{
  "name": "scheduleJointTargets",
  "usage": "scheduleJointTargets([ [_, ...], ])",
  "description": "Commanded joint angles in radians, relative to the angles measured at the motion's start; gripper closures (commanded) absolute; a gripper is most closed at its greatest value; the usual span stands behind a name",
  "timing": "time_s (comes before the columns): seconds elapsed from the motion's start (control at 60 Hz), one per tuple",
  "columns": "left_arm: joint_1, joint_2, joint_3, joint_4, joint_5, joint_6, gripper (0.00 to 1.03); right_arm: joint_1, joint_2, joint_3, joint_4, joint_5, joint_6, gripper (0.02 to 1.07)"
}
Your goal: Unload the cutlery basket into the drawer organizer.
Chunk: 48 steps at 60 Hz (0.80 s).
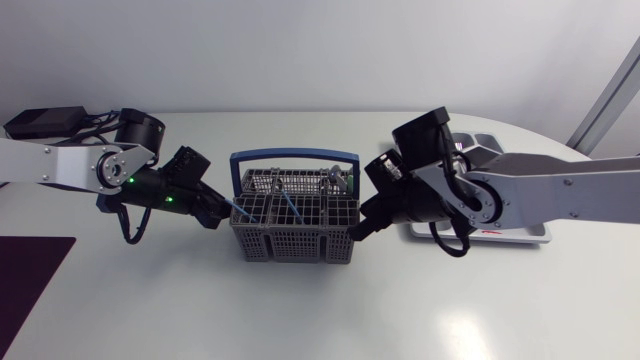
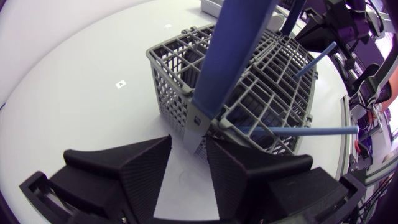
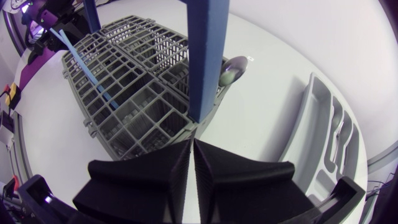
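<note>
The grey cutlery basket (image 1: pixel 292 238) stands upright at the middle of the white tabletop (image 1: pixel 300 310); its blue handle (image 1: pixel 293 156) arches over it from side to side; several blue-handled utensils (image 1: pixel 290 207) lean slantwise in its front compartments, and the bowl of a spoon (image 3: pixel 231 68) pokes out over the rim on the side toward the drawer organizer (image 1: pixel 520 232).

The left hand (image 1: pixel 222 212) sits low at the basket's left end; it is released, its two wedge fingers (image 2: pixel 143 168) parted with bare tabletop showing between them; the foot of the blue handle, where it joins the basket wall, lies just ahead of the fingertips, and neither finger visibly touches it.

The right hand (image 1: pixel 358 228) sits low at the basket's right end, just beside the wall; it is clenched, its fingers pressed flat against each other with nothing between them; the other foot of the blue handle rises just ahead of its tips.

The grey drawer organizer lies flat on the tabletop to the right of the basket, apart from it and partly hidden under the right arm in the head view; its long compartments run side by side.
</note>
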<state>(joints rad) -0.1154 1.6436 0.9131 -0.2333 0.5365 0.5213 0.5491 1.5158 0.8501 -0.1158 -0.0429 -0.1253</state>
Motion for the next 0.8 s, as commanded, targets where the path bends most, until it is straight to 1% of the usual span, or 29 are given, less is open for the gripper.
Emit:
scheduleJointTargets([
  [0.0,-0.036,0.018,0.018,0.022,0.057,0.011,0.53,0.057,-0.005,-0.014,0.011,-0.031,0.029,0.94],
  [0.1,-0.035,0.012,0.007,0.022,0.057,0.013,0.52,0.051,-0.006,-0.016,0.011,0.009,0.029,0.93],
  [0.133,-0.03,0.01,0.006,0.022,0.056,0.014,0.52,0.04,-0.009,-0.017,0.007,0.025,0.026,0.89],
  [0.15,-0.024,0.009,0.003,0.022,0.056,0.014,0.52,0.034,-0.014,-0.019,0.001,0.037,0.023,0.86],
  [0.183,-0.009,-0.001,-0.002,0.022,0.054,0.014,0.46,0.028,-0.029,-0.025,-0.001,0.067,0.01,0.75],
  [0.217,0.006,-0.01,-0.005,0.022,0.054,0.017,0.38,0.022,-0.054,-0.037,-0.001,0.087,-0.005,0.61],
  [0.233,0.017,-0.022,-0.008,0.022,0.054,0.02,0.3,0.017,-0.071,-0.043,-0.004,0.092,-0.014,0.54],
  [0.267,0.037,-0.041,-0.014,0.022,0.054,0.028,0.2,0.008,-0.103,-0.054,-0.012,0.097,-0.025,0.43],
  [0.283,0.048,-0.054,-0.02,0.022,0.054,0.032,0.18,0.002,-0.121,-0.059,-0.016,0.1,-0.033,0.38],
  [0.333,0.082,-0.099,-0.036,0.022,0.056,0.049,0.16,-0.008,-0.18,-0.074,-0.028,0.107,-0.057,0.27],
  [0.383,0.108,-0.145,-0.056,0.022,0.056,0.06,0.1,-0.014,-0.246,-0.091,-0.031,0.107,-0.082,0.18],
  [0.433,0.129,-0.196,-0.074,0.02,0.056,0.066,0.06,-0.014,-0.312,-0.1,-0.047,0.106,-0.106,0.14],
  [0.467,0.138,-0.226,-0.086,0.015,0.056,0.071,0.06,-0.014,-0.353,-0.103,-0.059,0.101,-0.119,0.12],
  [0.567,0.158,-0.329,-0.12,-0.008,0.056,0.079,0.06,-0.008,-0.45,-0.1,-0.105,0.043,-0.139,0.12],
  [0.633,0.163,-0.387,-0.138,-0.031,0.057,0.088,0.06,0.012,-0.494,-0.106,-0.11,0.018,-0.163,0.12],
  [0.717,0.158,-0.459,-0.174,-0.035,0.057,0.088,0.06,0.063,-0.516,-0.111,-0.128,-0.014,-0.194,0.12],
  [0.783,0.145,-0.519,-0.212,-0.035,0.057,0.095,0.06,0.089,-0.488,-0.114,-0.114,-0.002,-0.203,0.13],
])
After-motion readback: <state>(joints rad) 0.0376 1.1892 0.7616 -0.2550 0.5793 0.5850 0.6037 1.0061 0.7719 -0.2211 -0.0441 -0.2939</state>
